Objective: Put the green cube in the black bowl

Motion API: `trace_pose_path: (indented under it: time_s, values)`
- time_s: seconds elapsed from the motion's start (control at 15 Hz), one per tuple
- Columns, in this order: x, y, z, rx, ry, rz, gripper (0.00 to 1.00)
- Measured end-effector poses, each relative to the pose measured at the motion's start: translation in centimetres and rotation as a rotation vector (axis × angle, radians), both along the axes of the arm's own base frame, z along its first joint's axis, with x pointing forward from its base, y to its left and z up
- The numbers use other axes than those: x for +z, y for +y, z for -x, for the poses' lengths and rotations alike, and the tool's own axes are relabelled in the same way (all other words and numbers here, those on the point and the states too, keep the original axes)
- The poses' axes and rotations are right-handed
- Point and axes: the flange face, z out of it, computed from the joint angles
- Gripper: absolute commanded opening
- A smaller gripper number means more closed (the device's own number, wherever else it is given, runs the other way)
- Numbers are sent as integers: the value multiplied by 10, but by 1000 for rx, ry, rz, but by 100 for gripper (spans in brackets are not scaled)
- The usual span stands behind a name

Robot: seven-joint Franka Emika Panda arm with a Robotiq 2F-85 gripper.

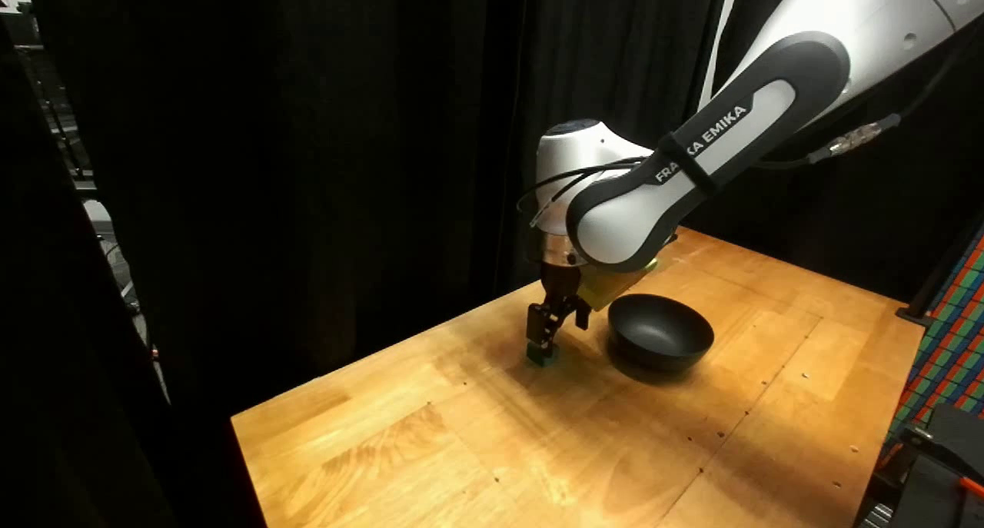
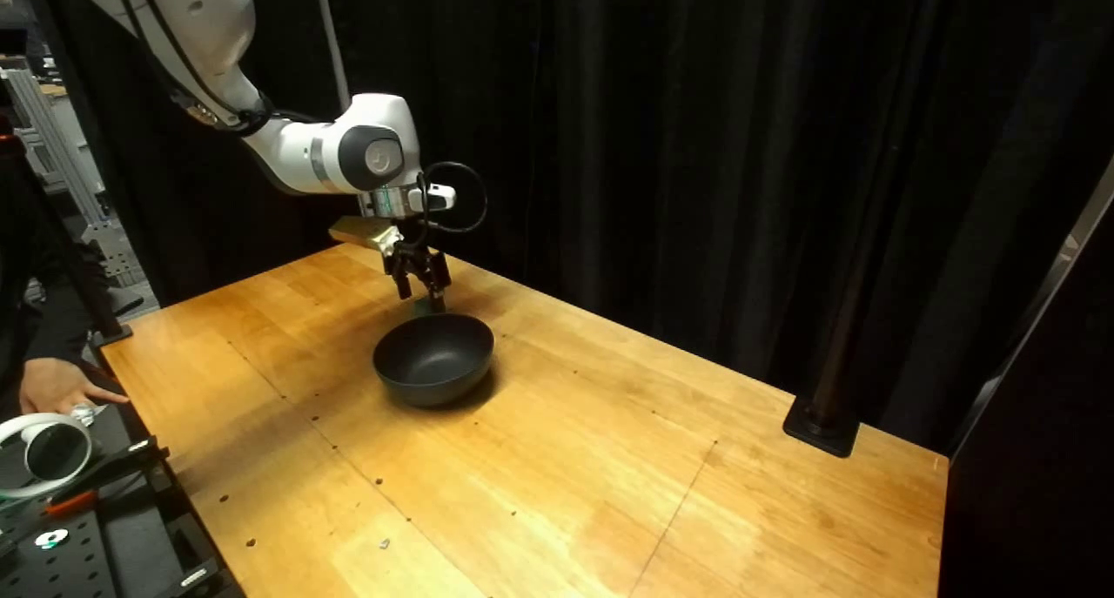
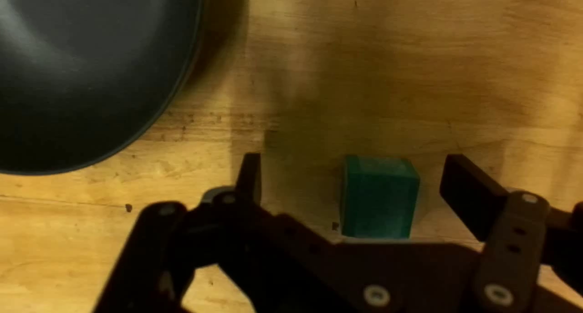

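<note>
- The green cube (image 3: 380, 203) sits on the wooden table (image 1: 600, 466), directly below the gripper (image 3: 352, 181), which points straight down.
- Its two fingers (image 3: 469, 194) are spread wide and have hold of nothing; in the wrist view I can see wood on either side of the cube between them, less of it toward that view's right.
- The black bowl (image 1: 661, 332) stands upright on the table near the cube, with a strip of wood between the two.
- In an exterior view the cube shows as a small dark green patch (image 2: 422, 305) just behind the bowl's rim.
- The robot arm (image 1: 715, 144) leans in over the table, a yellowish box (image 1: 615, 286) at its wrist beside the gripper.
- A black curtain (image 1: 346, 167) hangs behind the table.
- In an exterior view a person's hand (image 2: 61, 385) rests beyond the table's edge, near a round white-rimmed gadget (image 2: 57, 450).
</note>
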Motion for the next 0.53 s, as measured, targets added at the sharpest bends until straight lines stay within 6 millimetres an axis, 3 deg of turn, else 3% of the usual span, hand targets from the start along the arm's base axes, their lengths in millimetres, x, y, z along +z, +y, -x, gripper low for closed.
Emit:
trace_pose_path:
  time_s: [0.07,0.13,0.53]
  values:
    - [-6,0,-2,-4,4,2,75]
    - [-11,0,-3,-8,8,1,74]
    - [-27,5,-13,-20,4,0,27]
